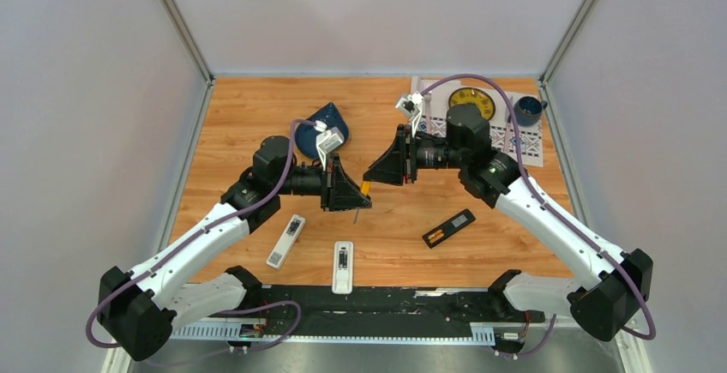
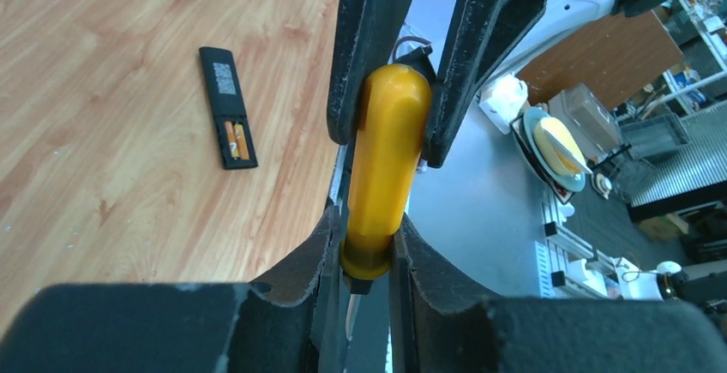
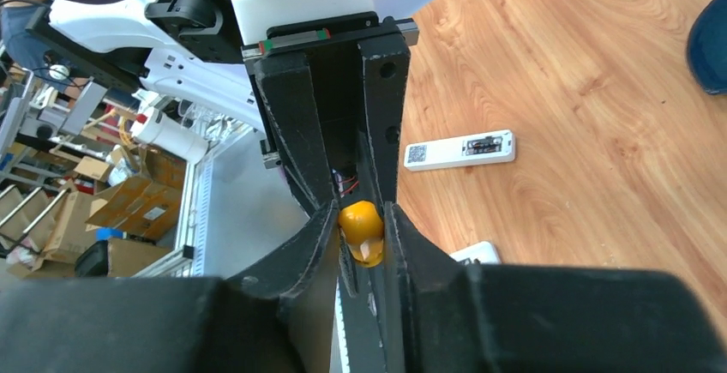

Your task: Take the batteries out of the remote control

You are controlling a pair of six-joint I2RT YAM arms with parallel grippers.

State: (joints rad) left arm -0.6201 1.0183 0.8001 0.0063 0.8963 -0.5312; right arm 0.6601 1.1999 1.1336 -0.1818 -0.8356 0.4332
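A black remote control (image 1: pixel 449 228) lies back up on the wooden table at the right, its compartment open with orange-gold batteries (image 1: pixel 436 236) inside. The left wrist view shows the remote (image 2: pixel 225 90) and its two batteries (image 2: pixel 237 141). Both grippers meet above the table's middle on an orange-handled screwdriver (image 1: pixel 367 188). My left gripper (image 1: pixel 366 201) is shut on the handle's lower collar (image 2: pixel 370 257). My right gripper (image 1: pixel 369 176) is opening at the handle's rounded end (image 3: pixel 360 223). The metal shaft points down.
Two white remotes (image 1: pixel 286 241) (image 1: pixel 343 266) lie near the front edge; one shows in the right wrist view (image 3: pixel 460 149). A dark blue object (image 1: pixel 326 121) lies behind the left arm. A patterned mat with a yellow plate (image 1: pixel 472 101) and a blue cup (image 1: pixel 528 110) sits back right.
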